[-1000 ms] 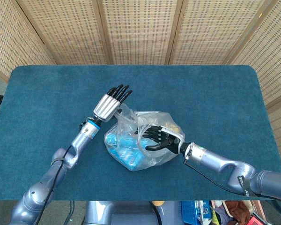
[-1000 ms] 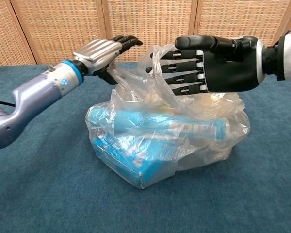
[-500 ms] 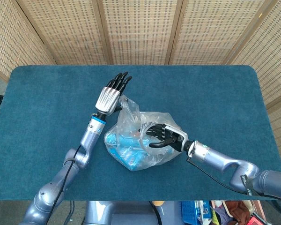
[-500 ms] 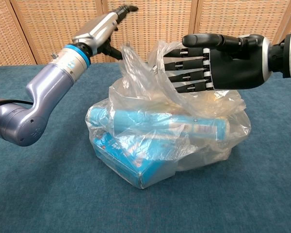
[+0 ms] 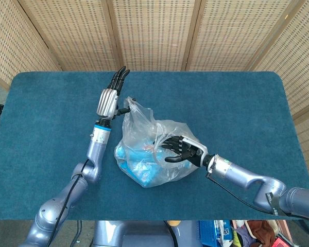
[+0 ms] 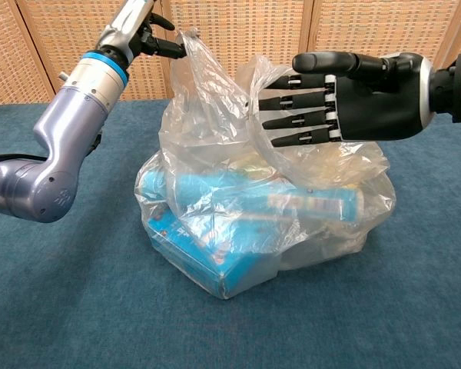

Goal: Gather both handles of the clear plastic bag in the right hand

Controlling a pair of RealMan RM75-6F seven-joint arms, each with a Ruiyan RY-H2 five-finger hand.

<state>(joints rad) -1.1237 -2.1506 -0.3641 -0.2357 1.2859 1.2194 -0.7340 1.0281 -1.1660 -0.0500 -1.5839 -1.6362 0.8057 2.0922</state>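
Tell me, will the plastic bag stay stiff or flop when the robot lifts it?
Probably floppy: the bag looks thin and crinkled, and its handle stretches where the left hand hooks it. The blue box and tube inside would likely make the bottom sag.

silver-grey jointed arms, the left with a blue wrist ring; left hand [image 5: 108,95] ribbed silver with black fingers, right hand [image 6: 353,96] black, white-banded

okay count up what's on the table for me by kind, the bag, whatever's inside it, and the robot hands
Clear plastic bag: 1
Blue box inside the bag: 1
Blue tube inside the bag: 1
Robot hands: 2, the left hand hooking one bag handle, the right hand open through the other handle
Total: 5. There may be more in the bag; the crinkled plastic hides it.
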